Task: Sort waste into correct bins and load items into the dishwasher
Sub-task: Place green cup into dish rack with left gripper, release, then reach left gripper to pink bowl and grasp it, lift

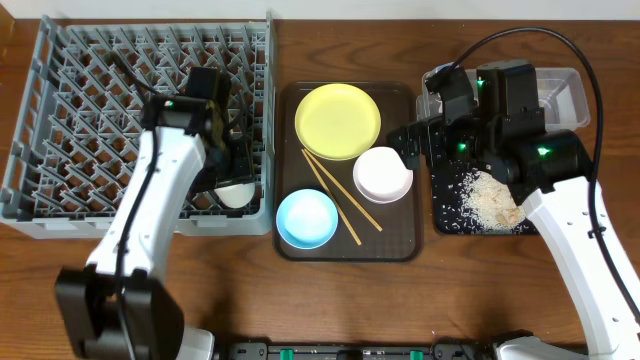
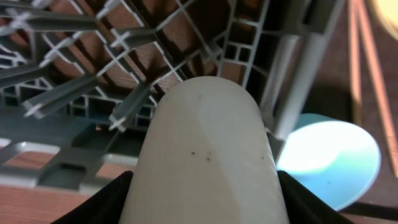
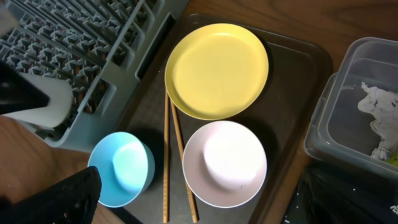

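The cup (image 1: 237,195), at the rack's (image 1: 90,110) near right corner just across its wall from the blue bowl (image 1: 306,218), is pinched by the left gripper (image 2: 205,208), long axis along its fingers (mouth unseen), the right gripper (image 1: 412,140) spread wide, empty, well apart.

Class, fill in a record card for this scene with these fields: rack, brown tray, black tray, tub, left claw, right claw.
rack: one white cup, at the corner nearest the blue bowl
brown tray: yellow plate, white bowl, blue bowl, chopsticks
black tray: rice crumbs
tub: crumpled napkin
left claw: shut on cup, inside the rack
right claw: open, empty
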Tool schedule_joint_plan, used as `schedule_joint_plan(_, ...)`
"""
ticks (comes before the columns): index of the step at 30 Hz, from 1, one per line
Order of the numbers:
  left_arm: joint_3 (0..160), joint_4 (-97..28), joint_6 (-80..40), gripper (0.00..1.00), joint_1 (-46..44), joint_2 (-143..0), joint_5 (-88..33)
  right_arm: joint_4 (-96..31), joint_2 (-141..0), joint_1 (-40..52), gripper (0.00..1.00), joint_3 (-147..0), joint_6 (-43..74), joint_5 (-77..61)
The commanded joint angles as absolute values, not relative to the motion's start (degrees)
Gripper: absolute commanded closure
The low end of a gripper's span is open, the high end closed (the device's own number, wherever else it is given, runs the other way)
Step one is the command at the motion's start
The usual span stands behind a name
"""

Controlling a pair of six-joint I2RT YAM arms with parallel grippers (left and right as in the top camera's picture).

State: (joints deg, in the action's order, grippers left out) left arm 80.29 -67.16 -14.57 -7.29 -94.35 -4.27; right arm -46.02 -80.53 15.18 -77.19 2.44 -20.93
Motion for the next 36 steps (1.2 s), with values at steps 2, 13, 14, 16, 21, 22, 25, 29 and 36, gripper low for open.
schedule_joint_plan(2, 80.9, -66.8, -14.0, 0.67, -7.5, -98.1, -3.3, -46.1, -80.8, 15.8, 0.01, -77.5, 1.2, -20.4)
schedule_joint_plan(13, 80.9, -65.3, -14.0, 0.32, -7.5, -102.2, -3.4, -46.6, -80.8, 15.8, 0.01, -77.5, 1.2, -20.4)
schedule_joint_plan(14, 80.9, -65.3, -14.0, 0.31, -7.5, -102.1, -3.4, -46.7, -80.8, 15.8, 0.01, -77.5, 1.2, -20.4)
schedule_joint_plan(16, 80.9, -65.3, -14.0, 0.29, -7.5, -101.8, -3.4, -46.7, -80.8, 15.8, 0.01, -77.5, 1.2, -20.4)
schedule_joint_plan(21, 81.3, -65.3, -14.0, 0.24, -7.5, -99.3, -3.4, -46.8, -81.4, 16.2, 0.07, -77.5, 1.3, -21.1)
schedule_joint_plan(22, 81.5, -65.3, -14.0, 0.23, -7.5, -98.5, -3.4, -46.8, -81.7, 16.4, 0.07, -77.5, 1.5, -21.0)
schedule_joint_plan(25, 81.7, -65.3, -14.0, 0.20, -7.5, -95.4, -3.7, -46.8, -82.7, 17.1, 0.08, -77.5, 2.1, -21.0)
schedule_joint_plan(29, 81.7, -65.4, -14.0, 0.19, -7.5, -90.7, -5.6, -46.7, -83.6, 17.4, 0.09, -77.5, 2.1, -21.0)
schedule_joint_plan(36, 83.3, -64.0, -14.5, 0.20, -11.9, -86.4, -9.9, -46.3, -81.2, 12.9, 0.07, -80.3, 5.4, -20.8)
